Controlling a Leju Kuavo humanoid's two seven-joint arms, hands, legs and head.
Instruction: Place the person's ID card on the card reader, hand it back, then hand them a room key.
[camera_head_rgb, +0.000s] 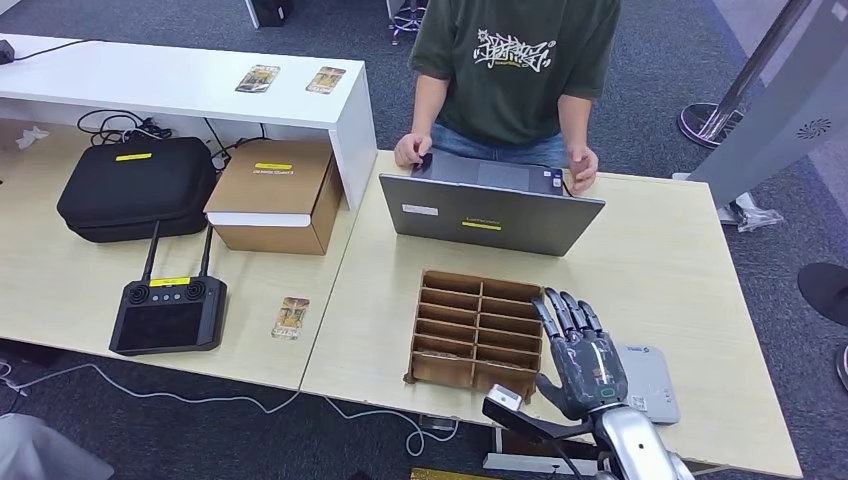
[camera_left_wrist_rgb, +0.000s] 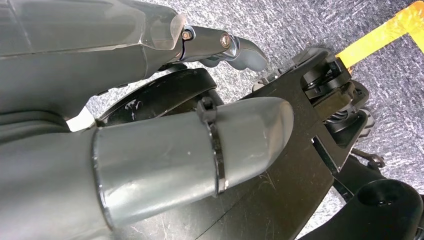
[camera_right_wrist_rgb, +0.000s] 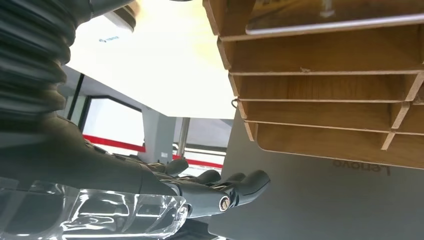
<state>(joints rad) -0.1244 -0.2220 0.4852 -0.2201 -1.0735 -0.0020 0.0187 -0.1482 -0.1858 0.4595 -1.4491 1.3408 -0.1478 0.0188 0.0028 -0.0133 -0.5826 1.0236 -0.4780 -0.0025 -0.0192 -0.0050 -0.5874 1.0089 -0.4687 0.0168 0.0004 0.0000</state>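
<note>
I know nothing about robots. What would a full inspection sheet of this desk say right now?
Surface: pale wooden tables pushed together, white shelf behind.
Job's things: grey card reader at the near edge; brown wooden slotted organiser, slots look empty; patterned card on the left table, two more cards on the shelf.
Clutter: grey laptop, black controller, black case, cardboard box.
Hands: right hand open, raised beside the organiser; left hand hangs over carpet.
Cables: white cable under the table.
Surroundings: person in green shirt at the laptop.
</note>
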